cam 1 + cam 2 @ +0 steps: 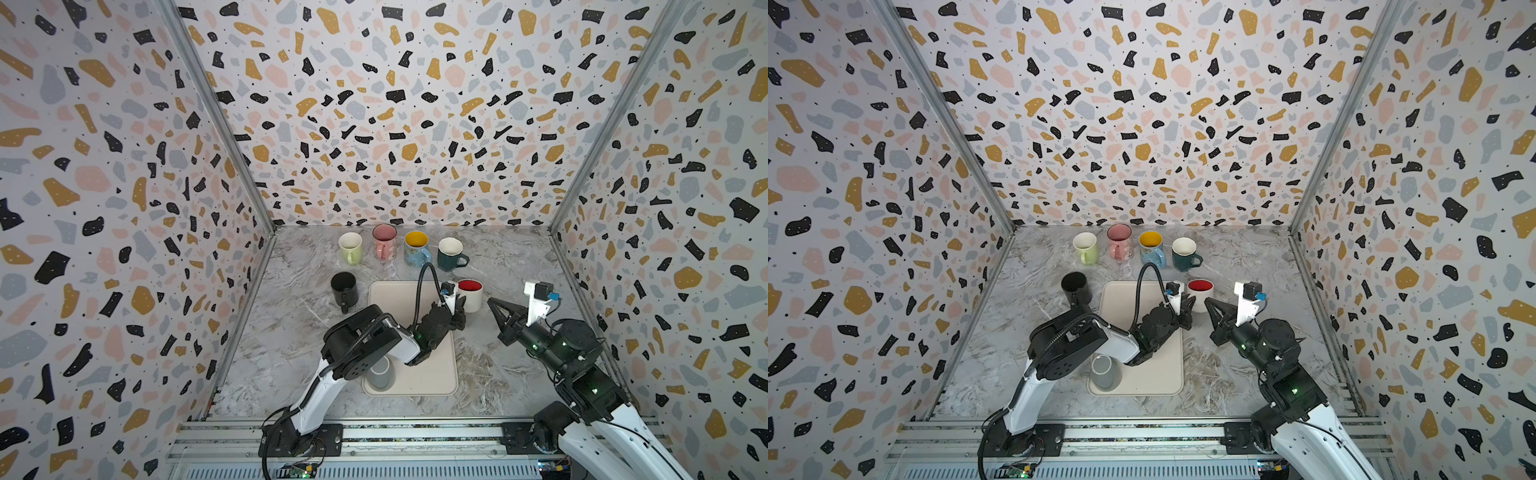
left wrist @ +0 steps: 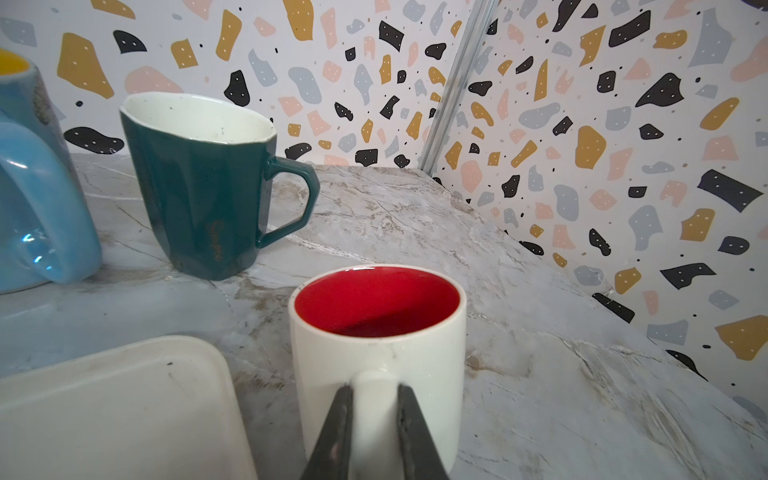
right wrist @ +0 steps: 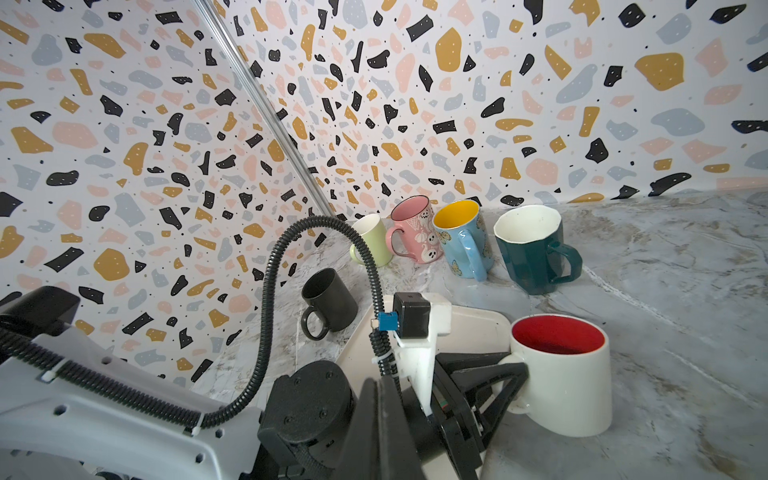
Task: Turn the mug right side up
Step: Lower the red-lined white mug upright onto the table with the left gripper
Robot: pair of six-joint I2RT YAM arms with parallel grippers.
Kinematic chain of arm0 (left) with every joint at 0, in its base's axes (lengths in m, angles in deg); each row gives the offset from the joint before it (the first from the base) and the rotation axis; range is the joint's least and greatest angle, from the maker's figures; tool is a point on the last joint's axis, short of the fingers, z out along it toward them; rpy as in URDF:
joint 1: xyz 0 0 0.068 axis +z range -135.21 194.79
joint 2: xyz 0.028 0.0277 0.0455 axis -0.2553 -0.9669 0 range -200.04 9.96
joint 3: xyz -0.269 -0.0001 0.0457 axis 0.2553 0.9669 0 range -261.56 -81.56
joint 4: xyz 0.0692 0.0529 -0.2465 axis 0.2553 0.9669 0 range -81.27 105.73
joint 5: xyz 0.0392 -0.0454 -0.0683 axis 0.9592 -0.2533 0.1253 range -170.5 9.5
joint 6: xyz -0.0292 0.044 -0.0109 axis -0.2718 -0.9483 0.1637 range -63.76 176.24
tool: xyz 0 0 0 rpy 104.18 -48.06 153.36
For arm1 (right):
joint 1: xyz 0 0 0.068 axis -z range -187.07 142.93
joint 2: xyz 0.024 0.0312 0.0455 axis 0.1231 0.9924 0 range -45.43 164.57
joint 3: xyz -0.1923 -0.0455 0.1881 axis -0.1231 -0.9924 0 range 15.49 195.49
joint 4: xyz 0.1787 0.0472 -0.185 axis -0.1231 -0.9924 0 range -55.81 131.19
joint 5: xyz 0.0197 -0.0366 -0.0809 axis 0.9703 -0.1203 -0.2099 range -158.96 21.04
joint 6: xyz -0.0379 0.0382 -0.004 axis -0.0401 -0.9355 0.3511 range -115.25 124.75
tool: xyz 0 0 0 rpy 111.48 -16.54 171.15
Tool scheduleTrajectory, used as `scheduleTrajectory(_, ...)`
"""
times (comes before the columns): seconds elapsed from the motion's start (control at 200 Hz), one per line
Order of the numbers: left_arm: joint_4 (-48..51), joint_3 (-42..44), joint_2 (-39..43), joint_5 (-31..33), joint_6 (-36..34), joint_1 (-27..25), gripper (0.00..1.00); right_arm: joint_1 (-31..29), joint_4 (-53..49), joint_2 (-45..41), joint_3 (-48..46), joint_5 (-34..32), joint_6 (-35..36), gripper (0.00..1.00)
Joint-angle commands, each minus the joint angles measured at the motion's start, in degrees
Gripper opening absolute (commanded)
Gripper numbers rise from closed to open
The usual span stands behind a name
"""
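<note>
White mug, red inside, stands mouth-up on the table, just beside the far R corner of the tray and off it; in both top views it's in front of the back row (pale green, pink, blue, dark green mug), w/ a black mug on the tray's other side. My left gripper is nearly shut, fingers pinching the mug's handle from both sides, so I have it by the handle only. My right gripper is shut on nothing, hanging near the mug's R side, not touching afaict. Judging by that, the flip itself is done and I'm at the set-down/release stage. Base looks seated on the marble in the R wrist view, but I can't see contact all round. Next calls for: spread the fingers just enough to clear the handle, then back straight out along the handle's line, no sideways drag, b/c a snag would spin or tip the mug. A grey mug sits on the tray's near L corner under my left arm; can't tell which way up it is.
</note>
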State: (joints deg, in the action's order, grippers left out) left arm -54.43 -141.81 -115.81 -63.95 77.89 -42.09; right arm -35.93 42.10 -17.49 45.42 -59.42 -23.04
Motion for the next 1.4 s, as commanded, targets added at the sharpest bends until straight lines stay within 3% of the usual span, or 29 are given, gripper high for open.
scheduleTrajectory(0.0,-0.4,1.5,1.2,-0.8,0.0,-0.8,0.11,0.2,1.3,-0.7,-0.2,-0.4,0.0,0.00)
scheduleTrajectory(0.681,0.7,2.7,0.8,-1.7,-0.1,-1.5,0.20,0.2,0.9,-1.4,-0.7,-0.9,-0.2,0.00)
scheduleTrajectory(1.397,7.3,-1.5,-1.9,0.1,1.8,-1.5,0.21,0.2,0.4,-1.6,-0.7,-1.1,-0.4,0.00)
